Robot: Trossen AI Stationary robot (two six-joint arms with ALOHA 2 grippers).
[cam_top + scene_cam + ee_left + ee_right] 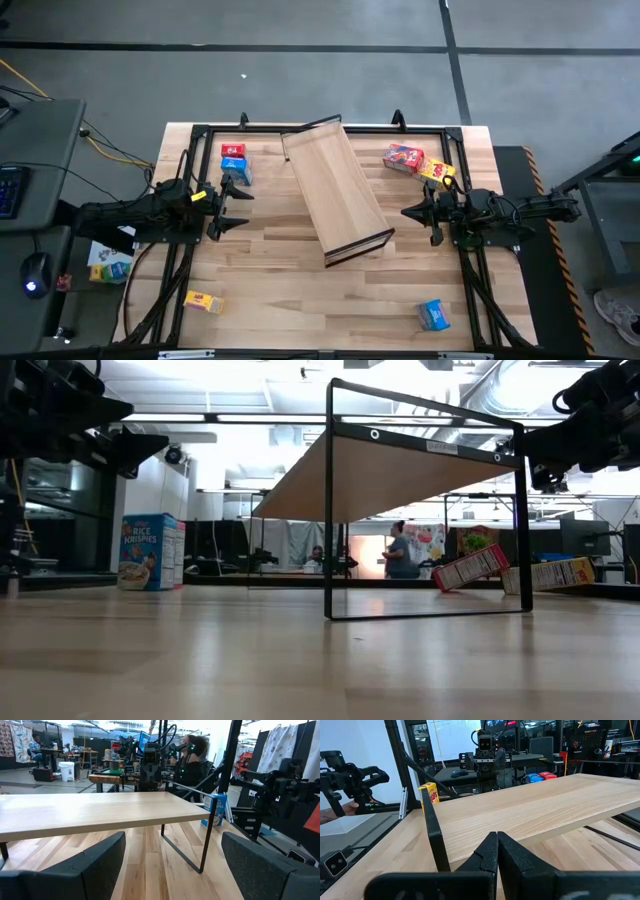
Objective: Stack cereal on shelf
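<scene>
The shelf (335,190), a long light-wood board on thin dark legs (330,510), stands slanting across the middle of the table. Cereal boxes lie around it. A red box (233,151) and a blue box (237,168) are far left, and a red box (402,158) and a yellow box (437,172) are far right. Another yellow box (203,300) is near left and another blue box (433,316) near right. My left gripper (235,210) waits open at the left, its fingers (100,862) level and aimed at the shelf. My right gripper (410,212) waits shut (497,852) at the right.
A dark frame (300,128) runs around the tabletop's edges. One more printed box (110,262) lies off the table at the left, beside a mouse (35,270). People sit in the room beyond (400,555). Bare wood lies between the shelf and the near edge.
</scene>
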